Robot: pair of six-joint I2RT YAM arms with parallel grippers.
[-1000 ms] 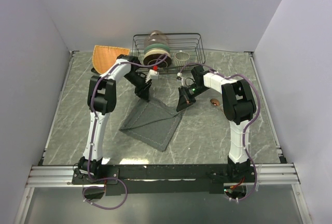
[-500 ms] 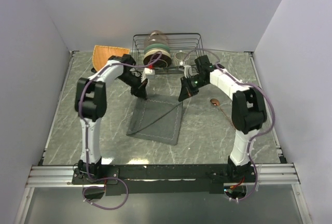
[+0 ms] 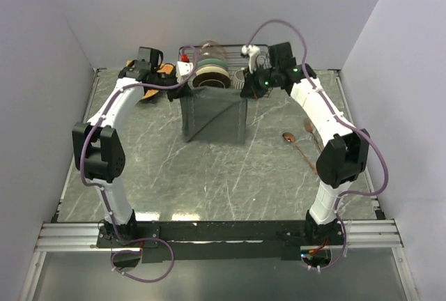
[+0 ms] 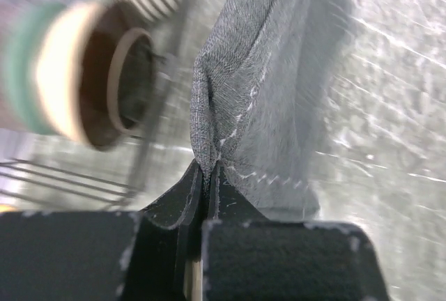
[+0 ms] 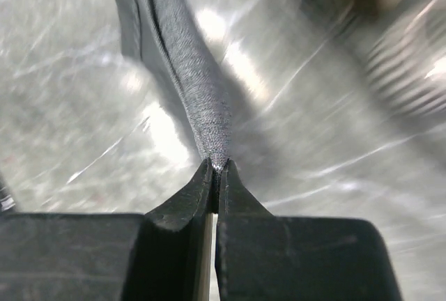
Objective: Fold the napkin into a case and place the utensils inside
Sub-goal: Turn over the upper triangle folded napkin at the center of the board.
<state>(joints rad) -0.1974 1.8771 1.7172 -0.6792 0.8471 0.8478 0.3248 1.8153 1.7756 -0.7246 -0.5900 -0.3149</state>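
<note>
The utensils (image 3: pixel 298 149) lie on the surface (image 3: pixel 174 175), right of centre. Farther back, the napkin (image 3: pixel 212 116), flat a second ago, now hangs at upper centre. Its top corners are pinched by the left gripper (image 4: pixel 207 168) and right gripper (image 5: pixel 216 168), likely ready for folding.

High rear overview, two close wrist views along the shared napkin (image 3: pixel 213 114)

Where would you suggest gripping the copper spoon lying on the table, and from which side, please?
Probably mid-handle, straight down from above, jaws closing across it. The spoon lies flat on the table, so no side gets under it, and its thin straight handle is narrower than the bowl.
</note>
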